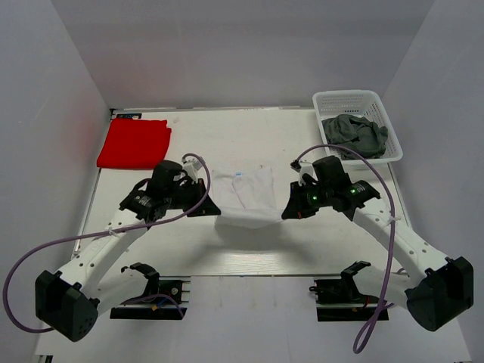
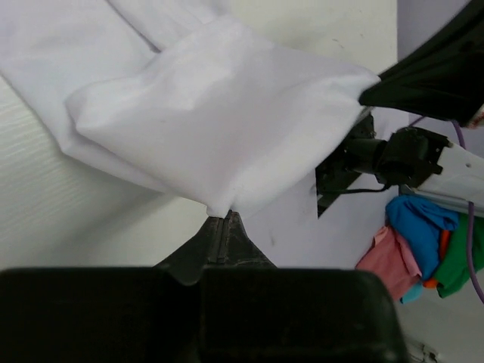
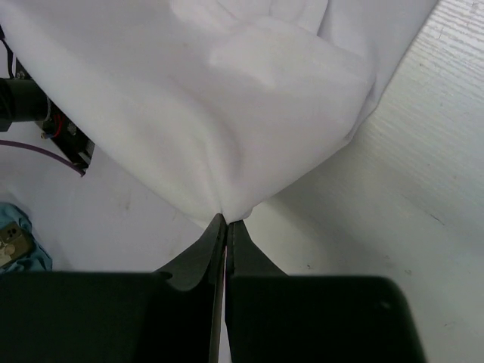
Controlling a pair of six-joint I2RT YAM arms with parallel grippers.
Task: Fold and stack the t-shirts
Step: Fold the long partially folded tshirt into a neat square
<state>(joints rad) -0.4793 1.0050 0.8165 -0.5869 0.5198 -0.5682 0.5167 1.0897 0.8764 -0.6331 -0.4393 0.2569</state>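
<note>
White t-shirt [image 1: 243,189]: centre, near hem lifted.
Left gripper [image 2: 219,227]: pinching its 9 o'clock corner.
Right gripper [image 3: 227,225]: pinching its 3 o'clock corner.
Red t-shirt [image 1: 134,142]: folded, 10 o'clock.
Grey t-shirt [image 1: 354,134]: in basket [image 1: 348,97], 2 o'clock.

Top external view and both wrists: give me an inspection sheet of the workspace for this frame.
Surface: white table, no spills seen.
Job's things: white t-shirt at centre, partly folded; red t-shirt folded, far left; dark grey t-shirt crumpled in the basket.
Clutter: white lattice basket, far right corner.
Grippers: left gripper and right gripper each shut on an edge of the white t-shirt.
Cables: purple cables loop along both arms.
Surroundings: white walls; coloured cloths in the left wrist view.
</note>
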